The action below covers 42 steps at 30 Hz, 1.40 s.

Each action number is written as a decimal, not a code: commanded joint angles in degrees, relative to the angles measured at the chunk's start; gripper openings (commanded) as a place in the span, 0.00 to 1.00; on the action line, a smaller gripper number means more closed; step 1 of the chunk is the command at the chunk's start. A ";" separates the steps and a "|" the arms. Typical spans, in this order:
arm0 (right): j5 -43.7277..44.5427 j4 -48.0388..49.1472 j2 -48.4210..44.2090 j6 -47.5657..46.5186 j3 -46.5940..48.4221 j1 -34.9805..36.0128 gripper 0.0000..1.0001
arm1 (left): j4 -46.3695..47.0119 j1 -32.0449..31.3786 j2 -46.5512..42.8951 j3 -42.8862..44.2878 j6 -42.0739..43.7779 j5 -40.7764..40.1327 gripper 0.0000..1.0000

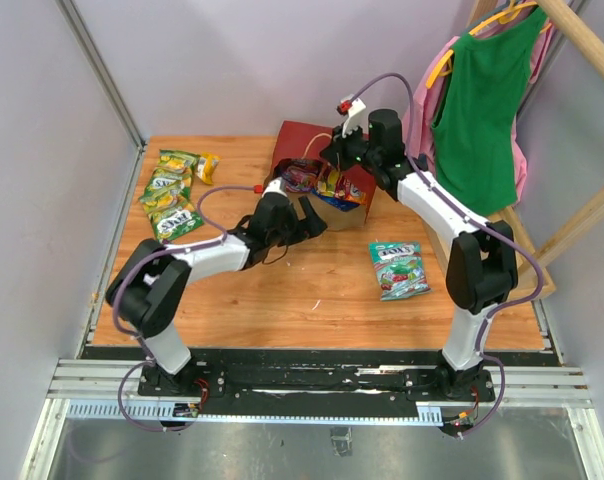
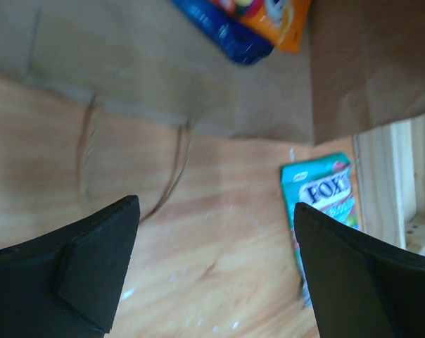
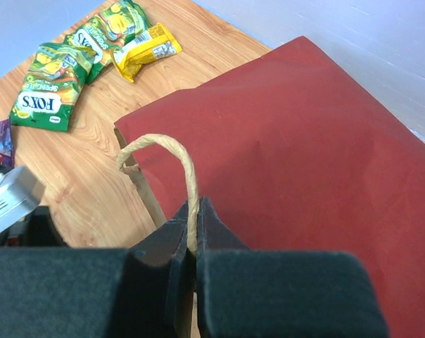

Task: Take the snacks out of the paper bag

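Wooden table [image 1: 312,300], mid-unpacking: pinching the red paper bag [image 3: 304,141] by its loop handle [image 3: 188,162] with the right gripper [image 3: 196,215], holding the left gripper [image 2: 214,211] open at the mouth, probably reaching next for the orange packet [image 2: 279,17] at upper centre.

From above and behind, the top view takes in the whole surface [image 1: 312,290]; both wrist views sit close to the paper bag [image 1: 304,140], shared by all three.
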 commanded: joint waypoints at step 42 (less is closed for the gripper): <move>3.71 3.81 -5.71 1.00 -8.34 0.67 0.02 | 32.67 15.12 31.82 13.48 -24.28 6.39 0.81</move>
